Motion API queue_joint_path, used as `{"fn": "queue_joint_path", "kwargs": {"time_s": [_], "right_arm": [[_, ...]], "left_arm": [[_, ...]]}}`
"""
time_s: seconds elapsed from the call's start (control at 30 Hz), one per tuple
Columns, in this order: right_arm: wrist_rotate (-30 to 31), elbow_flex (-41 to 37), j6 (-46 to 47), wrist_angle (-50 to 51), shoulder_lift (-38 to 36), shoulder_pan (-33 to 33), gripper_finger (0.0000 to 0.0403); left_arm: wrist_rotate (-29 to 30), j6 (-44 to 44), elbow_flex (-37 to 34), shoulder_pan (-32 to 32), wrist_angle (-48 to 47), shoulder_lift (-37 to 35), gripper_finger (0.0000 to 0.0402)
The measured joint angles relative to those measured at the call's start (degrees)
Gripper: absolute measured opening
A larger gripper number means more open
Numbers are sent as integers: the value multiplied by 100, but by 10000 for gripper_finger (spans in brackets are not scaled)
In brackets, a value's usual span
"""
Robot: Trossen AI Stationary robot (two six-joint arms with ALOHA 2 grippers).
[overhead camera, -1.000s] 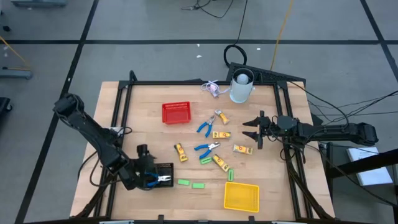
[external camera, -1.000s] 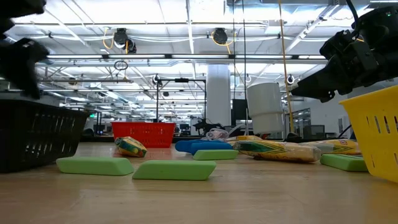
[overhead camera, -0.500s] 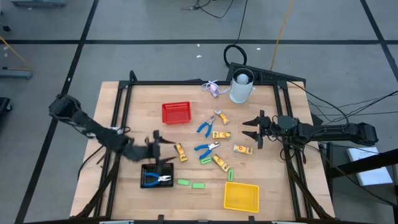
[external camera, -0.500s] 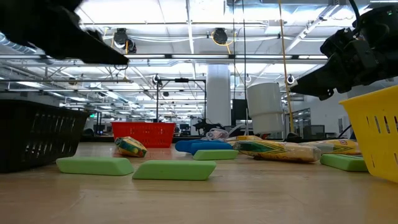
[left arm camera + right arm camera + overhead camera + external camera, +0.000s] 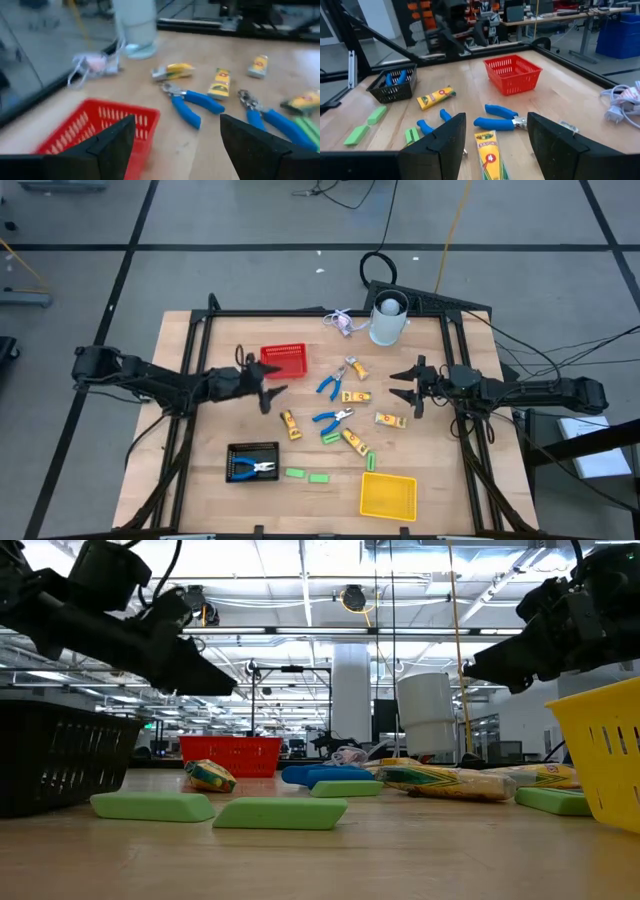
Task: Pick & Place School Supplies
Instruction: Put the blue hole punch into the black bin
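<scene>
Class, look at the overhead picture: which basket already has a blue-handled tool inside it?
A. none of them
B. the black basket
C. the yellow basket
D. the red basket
B: in the high view the black basket holds blue-handled pliers, while the red basket and the yellow basket show nothing inside.

Left end effector (image 5: 268, 387) fingers spread, arm stretched low, right end effector (image 5: 404, 388) fingers apart, arm extended

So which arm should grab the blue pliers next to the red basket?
Probably the left. Its open gripper hovers beside the red basket, nearer those blue pliers than the right gripper.
</scene>
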State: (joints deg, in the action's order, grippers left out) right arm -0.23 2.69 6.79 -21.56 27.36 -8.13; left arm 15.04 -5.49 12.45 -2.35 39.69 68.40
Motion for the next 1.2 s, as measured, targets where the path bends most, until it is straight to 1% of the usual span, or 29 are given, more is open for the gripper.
{"fn": "queue_joint_path", "kwargs": {"time_s": [0.03,0.07,0.13,0.17,0.2,0.27,0.37,0.43,0.53,0.63,0.73,0.83,0.9,0.97,1.03,1.2], "right_arm": [[0,1,0,-8,16,1,201],[0,-1,0,-23,52,0,201],[0,-1,0,-55,124,1,201],[0,0,2,-59,161,1,201],[0,-1,2,-74,198,-1,201],[0,0,2,-127,278,0,201],[-2,-1,23,-208,375,1,201],[-4,-1,46,-223,415,0,201],[-2,-1,37,-228,449,-1,201],[-15,-1,28,-228,455,-1,201],[-226,-1,13,-168,472,1,201],[-726,-1,-157,-174,441,1,201],[-1067,-1,-210,-195,260,1,201],[-1284,-1,-276,-220,-39,0,201],[-1333,2,-359,-61,-425,-9,201],[-1291,3,-464,1131,-1644,-149,201]], "left_arm": [[-312,-63,0,2,-16,2,295],[-758,-57,16,11,-15,4,294],[-1617,-60,262,36,-204,87,287],[-1872,-85,493,80,-425,206,281],[-1960,-102,731,148,-764,322,276],[-1917,-6,1265,339,-1630,584,263],[-1796,200,2234,571,-2594,1219,245],[-1786,253,2738,640,-3192,1666,235],[-1794,361,3348,709,-3450,2318,229],[-1800,392,3821,715,-3464,2881,228],[-1800,388,4110,639,-3558,3349,228],[-1843,342,4286,556,-3601,3561,228],[-1846,309,4336,532,-3701,3627,228],[-1846,268,4336,527,-3789,3641,228],[-1848,253,4336,539,-3789,3624,228],[-1847,192,4336,587,-3829,3613,228]]}}
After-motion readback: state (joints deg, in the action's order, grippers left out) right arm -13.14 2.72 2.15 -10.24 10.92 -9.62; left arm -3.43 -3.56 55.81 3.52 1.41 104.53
